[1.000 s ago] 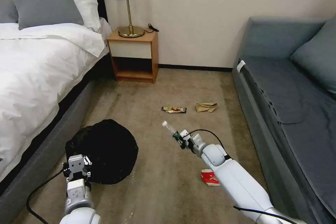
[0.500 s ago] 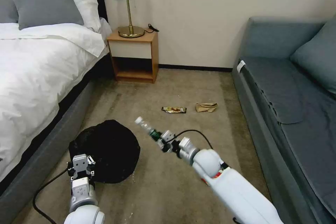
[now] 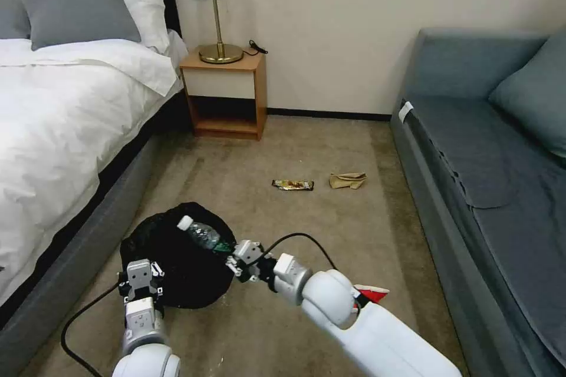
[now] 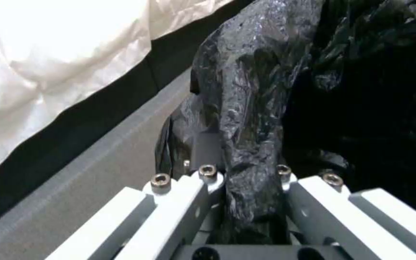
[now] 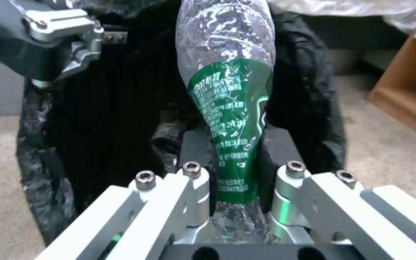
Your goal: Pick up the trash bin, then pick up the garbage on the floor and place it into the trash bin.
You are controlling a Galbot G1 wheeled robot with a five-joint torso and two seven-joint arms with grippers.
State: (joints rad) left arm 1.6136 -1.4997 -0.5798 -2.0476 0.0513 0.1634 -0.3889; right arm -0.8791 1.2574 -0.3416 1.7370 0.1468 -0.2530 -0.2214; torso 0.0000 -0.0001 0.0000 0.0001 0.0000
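The bin is already picked up: the left gripper is clenched on its black-bagged rim, at about 7 o'clock of the opening in the head view. The right gripper grasps the bottle by its green label, cap end pointing to 10 o'clock over the bin's mouth, not yet dropped. Judging by the floor, the wrapper and paper wad lie close together at 1 o'clock of that gripper, the snack bag beside the right arm at 4 o'clock.
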